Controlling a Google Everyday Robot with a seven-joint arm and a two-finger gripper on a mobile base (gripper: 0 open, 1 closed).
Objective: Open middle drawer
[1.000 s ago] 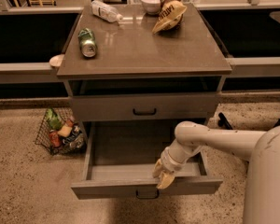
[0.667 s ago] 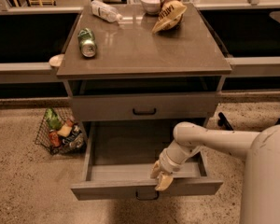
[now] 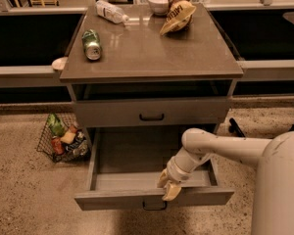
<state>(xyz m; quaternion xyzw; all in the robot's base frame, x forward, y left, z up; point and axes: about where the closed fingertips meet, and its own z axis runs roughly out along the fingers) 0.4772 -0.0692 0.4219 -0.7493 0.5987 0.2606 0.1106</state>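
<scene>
- Speckled flooring (image 3: 24, 199) is spread around a grey-brown cabinet (image 3: 83, 116), and long dark shelving is seen behind it.
- At the right edge the robot's pale body (image 3: 284, 190) is seen, and its arm (image 3: 235, 148) is stretched leftward over the open drawer.
- The cabinet is capped by a flat worktop (image 3: 152, 58), on which several small things are set out.
- The middle drawer (image 3: 108, 199) is found low on the cabinet. It stands drawn far out toward the camera, its bare inside is exposed, and its black bar handle (image 3: 154, 207) is seen on the front panel.
- Above it, a closed drawer (image 3: 112, 114) with a black handle of its own is set flush in the cabinet front.
- A wire basket (image 3: 44, 143) filled with packets is placed on the floor to the left of the cabinet.
- A yellow snack bag (image 3: 179, 13) is laid at the back of the worktop, right of centre.
- A clear bottle (image 3: 111, 11) is laid on its side at the back left.
- A green can (image 3: 92, 44) is laid on its side nearer the left edge.
- A white bowl (image 3: 158, 3) is set at the back, just beside the bag.
- The tool (image 3: 167, 186) is pointed downward at the top rim of the middle drawer's front panel, just above the handle; whether it is open or closed cannot be told.
</scene>
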